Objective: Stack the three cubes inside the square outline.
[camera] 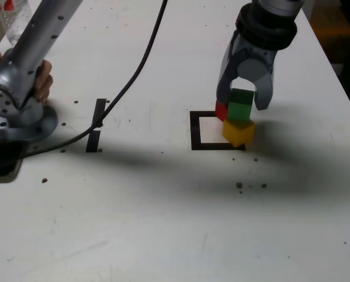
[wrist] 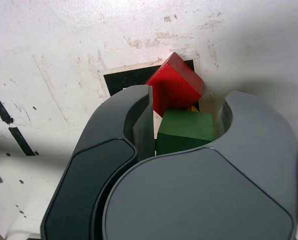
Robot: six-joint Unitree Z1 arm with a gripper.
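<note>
The green cube (camera: 241,104) rests on the yellow cube (camera: 238,131), which sits over the near right corner of the square outline (camera: 194,130) in the exterior view. The red cube (camera: 221,110) lies just behind them on the outline's right side, turned at an angle. My gripper (camera: 242,103) hangs over the pile with one finger on each side of the green cube. In the wrist view the green cube (wrist: 184,131) sits between the jaws with a thin gap on both sides, the red cube (wrist: 175,87) lies beyond it, and only a sliver of yellow shows.
The arm's base (camera: 22,114) stands at the exterior view's left with a person's hand (camera: 43,82) beside it. A black cable (camera: 134,70) runs across the table past two short tape strips (camera: 97,124). A bottle (camera: 13,17) stands at the far left corner.
</note>
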